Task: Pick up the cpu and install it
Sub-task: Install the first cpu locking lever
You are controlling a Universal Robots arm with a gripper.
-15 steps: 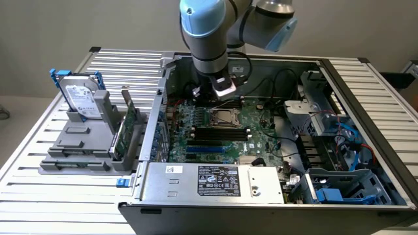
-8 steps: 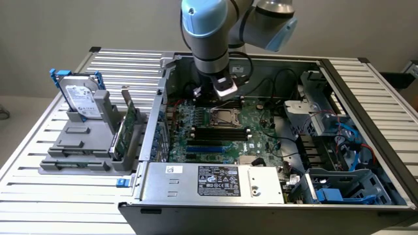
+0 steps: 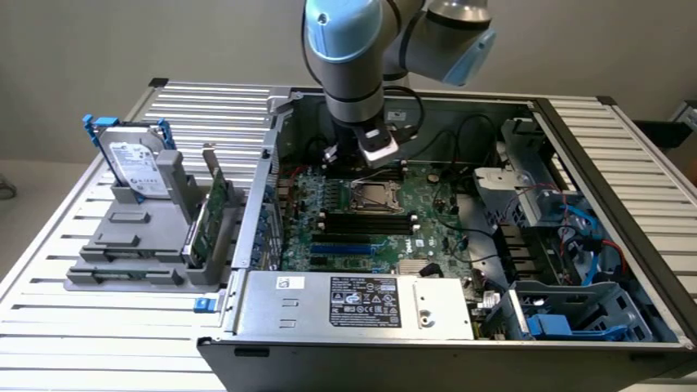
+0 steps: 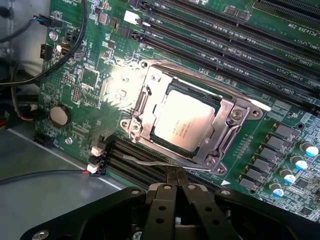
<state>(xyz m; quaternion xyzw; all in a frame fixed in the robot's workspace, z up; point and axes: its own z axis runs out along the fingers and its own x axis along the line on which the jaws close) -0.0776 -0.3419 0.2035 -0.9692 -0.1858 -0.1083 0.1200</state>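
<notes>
A pale grey wall stands behind a desk made of ribbed silver metal slats.

On the exterior view's left, a grey plastic holder sits on the desk. A grey hard drive with a white label and blue handles stands upright in its far slot. Just to the right, an upright green circuit card stands in another slot of the same holder.

The middle and the exterior view's right of the desk are taken by an open computer case lying on its side. At its near edge is a silver power supply with a black-and-white label. Beyond that lies the green motherboard, with a row of black memory slots.

A grey and light-blue robot arm reaches down from above into the far part of the case. Its black hand has the fingers pressed together with nothing between them. The tips hover just beside the processor socket; whether they touch the board cannot be told.

The cpu, a small square chip with a silvery-beige top, lies flat inside that socket, with the socket's metal frame around it.

Further to the exterior view's right, inside the case, are blue cables and, at the near corner, a grey drive cage.
</notes>
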